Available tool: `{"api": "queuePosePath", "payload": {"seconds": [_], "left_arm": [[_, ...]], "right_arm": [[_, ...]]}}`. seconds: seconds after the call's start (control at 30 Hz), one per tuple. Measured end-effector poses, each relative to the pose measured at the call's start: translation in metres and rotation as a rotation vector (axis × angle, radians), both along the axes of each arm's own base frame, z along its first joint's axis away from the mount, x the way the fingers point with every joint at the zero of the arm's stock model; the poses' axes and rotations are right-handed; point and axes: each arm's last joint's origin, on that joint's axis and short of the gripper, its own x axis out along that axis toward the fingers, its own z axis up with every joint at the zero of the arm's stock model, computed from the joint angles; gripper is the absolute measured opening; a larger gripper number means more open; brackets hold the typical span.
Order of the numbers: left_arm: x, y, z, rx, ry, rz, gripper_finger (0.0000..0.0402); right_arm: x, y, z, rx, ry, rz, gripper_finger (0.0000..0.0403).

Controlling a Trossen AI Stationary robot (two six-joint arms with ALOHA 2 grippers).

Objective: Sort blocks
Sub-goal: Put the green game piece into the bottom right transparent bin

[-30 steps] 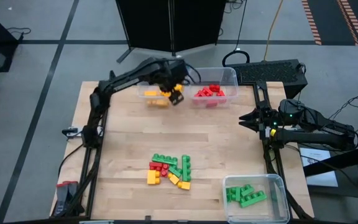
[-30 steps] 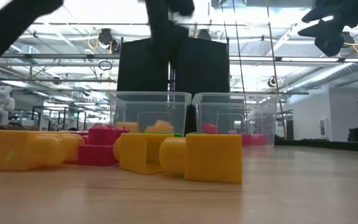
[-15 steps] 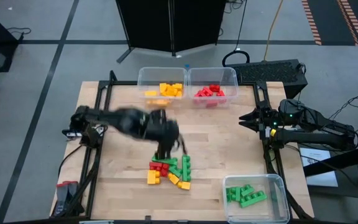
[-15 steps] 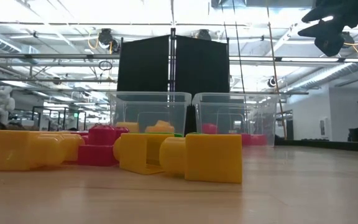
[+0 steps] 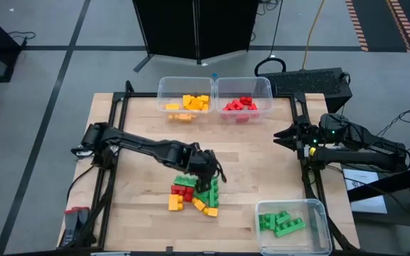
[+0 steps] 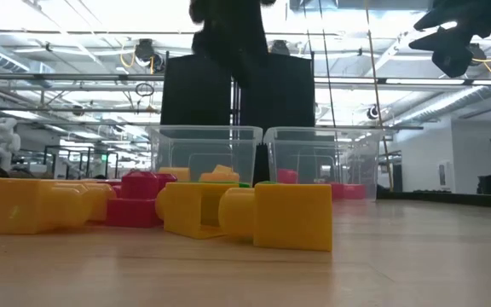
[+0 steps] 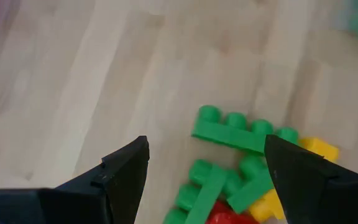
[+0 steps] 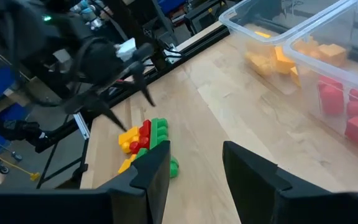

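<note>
A loose pile of blocks [image 5: 194, 193] in red, yellow and green lies on the wooden table, middle near side. My left gripper [image 5: 211, 176] hangs well above the pile's far right part, pointing steeply down. In the left wrist view it [image 7: 207, 165] stands open, with green blocks [image 7: 238, 134] showing between and beyond its fingers; nothing is held. My right gripper [image 5: 285, 135] waits open at the table's right edge, raised and holding nothing [image 8: 197, 171]. In the low view, yellow blocks [image 6: 254, 213] fill the foreground.
Two clear bins stand at the far edge, one with yellow blocks [image 5: 185, 101] and one with red blocks [image 5: 244, 104]. A third clear bin with green blocks [image 5: 292, 226] sits at the near right corner. Bare wood lies between pile and bins.
My left gripper has swung from above the yellow bin at the far edge toward the near edge and down, and now hangs over the pile. The pile and the blocks in the bins have not moved.
</note>
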Motion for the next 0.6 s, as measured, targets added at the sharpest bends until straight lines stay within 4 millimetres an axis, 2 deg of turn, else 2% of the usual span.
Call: {"api": "queuePosePath", "payload": {"seconds": [0.2,0.33,0.43,0.6], "left_arm": [[0.003,0.029,-0.001,-0.133,-0.005,0.31,0.0283],[0.011,0.035,-0.004,-0.22,-0.07,0.478,0.0283],[0.024,0.027,-0.015,-0.288,-0.123,0.562,0.0283],[0.037,-0.001,-0.039,-0.312,-0.125,0.554,0.0283]], "right_arm": [[0.0,0.0,0.0,0.005,0.0,-0.002,0.0144],[0.0,0.0,0.0,0.031,-0.002,-0.01,0.0144],[0.0,0.0,0.0,0.042,-0.003,-0.014,0.0144],[0.0,0.0,0.0,0.061,-0.009,-0.024,0.0144]]}}
